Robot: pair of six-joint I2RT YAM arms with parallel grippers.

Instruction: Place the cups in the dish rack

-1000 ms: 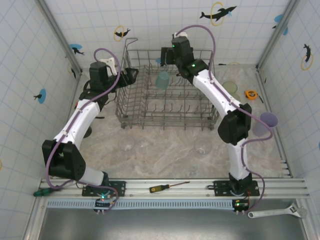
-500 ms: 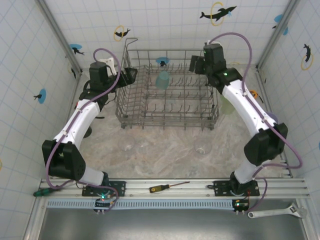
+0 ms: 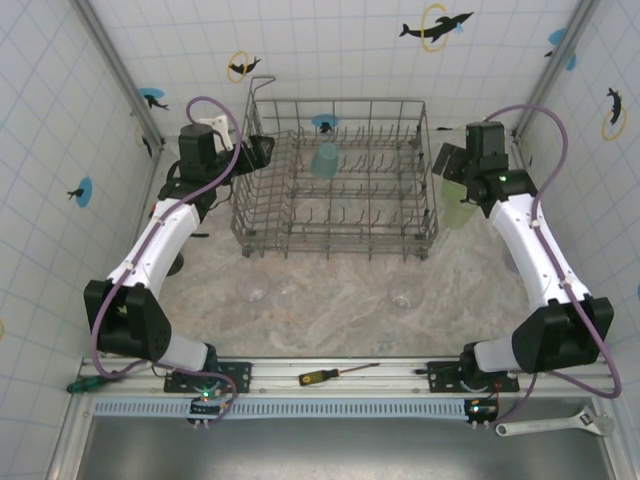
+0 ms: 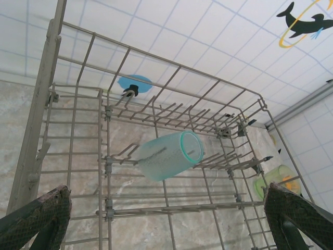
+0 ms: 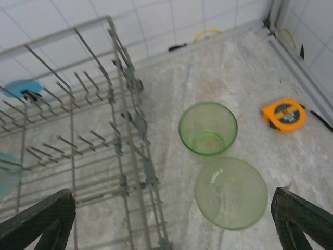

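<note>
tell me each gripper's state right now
Left gripper: open, holding nothing.
Right gripper: open, holding nothing.

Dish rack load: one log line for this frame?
left gripper: open, beside dish rack | right gripper: open, above green cups | teal cup: in rack

Orange tape measure (image 5: 284,115) far right; yellow-handled screwdriver (image 3: 320,377) and wrench (image 3: 556,425) at near edge.
</note>
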